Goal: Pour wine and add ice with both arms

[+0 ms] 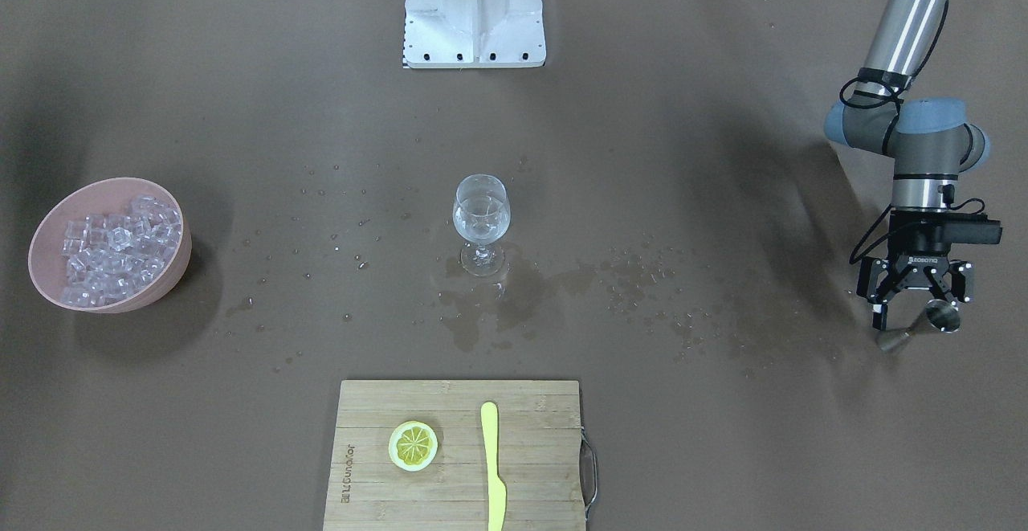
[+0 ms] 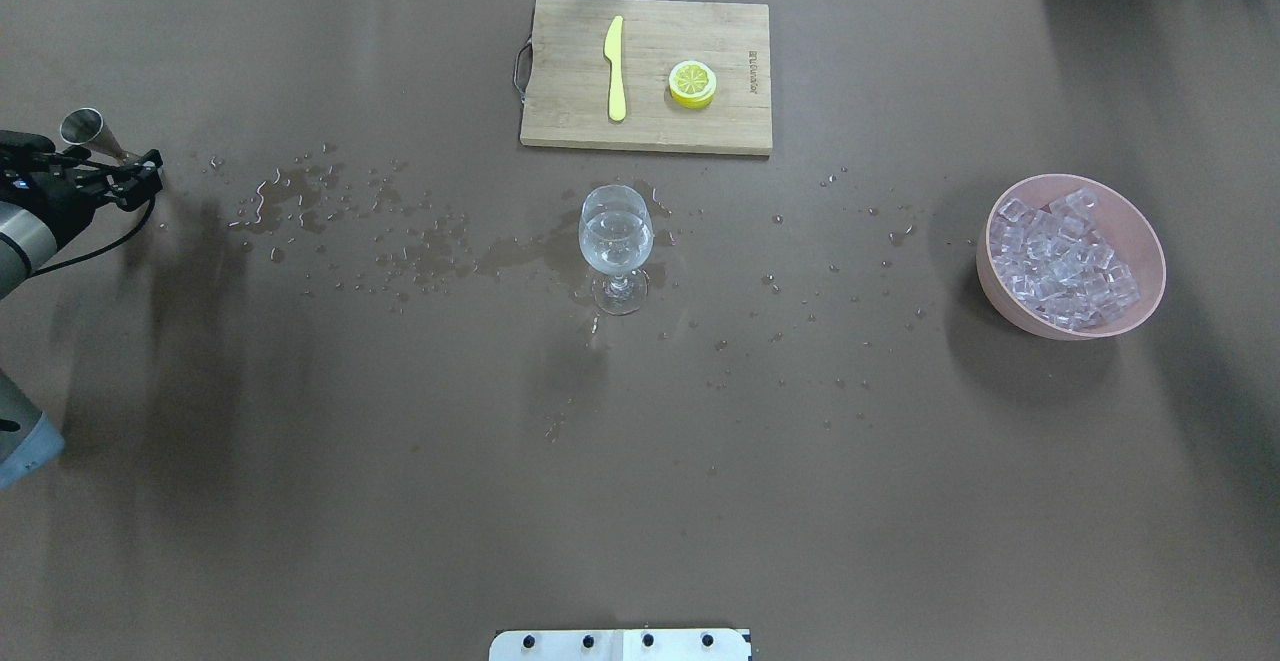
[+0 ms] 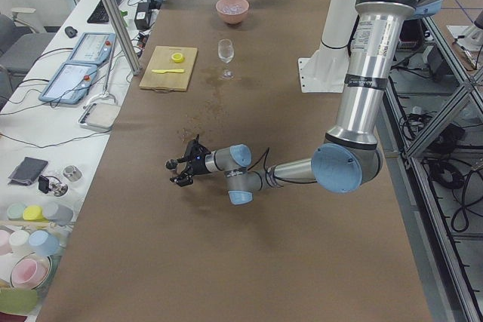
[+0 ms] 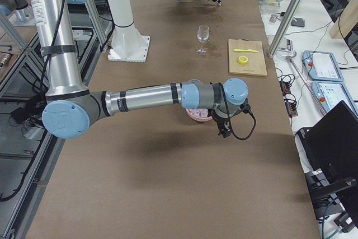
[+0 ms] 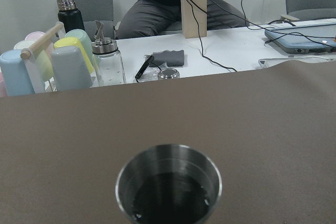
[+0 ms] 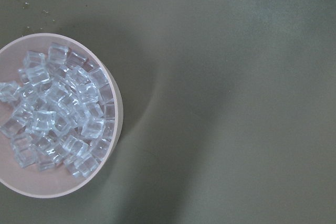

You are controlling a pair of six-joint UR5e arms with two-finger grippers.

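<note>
The front-facing camera gives me the left gripper [image 1: 919,312] whole. Its jaws are spread, and the small double-coned steel measuring cup [image 1: 941,316] leans between them. I cannot tell whether either finger touches it. The left wrist camera adds the cup's open mouth just ahead of the jaws, dark inside with a few droplets, but no fingers.

The wine [image 1: 480,226], a little clear liquid, sits in the stemmed clear wine glass [image 1: 482,194], well apart from the left jaws. Wet patches and drops lie on the brown table cover [image 1: 723,451] between them.

The right gripper [image 4: 225,130] shows in the exterior right view, and its jaws stand open. Its wrist camera looks straight down on the ice [image 6: 52,114], glassy cubes heaped in the round pink bowl [image 6: 113,145]. The bowl lies off to one side of the jaws rather than under them.

The left arm runs its forearm low and nearly level over the table, with the gripper pointing toward the operators' side. The right arm stretches out level, its wrist turned down just beside the bowl.

The overhead view cuts off much of the left gripper at its edge. The right wrist view crops the bowl's rim. In the exterior right view the wrist hides most of the bowl.
</note>
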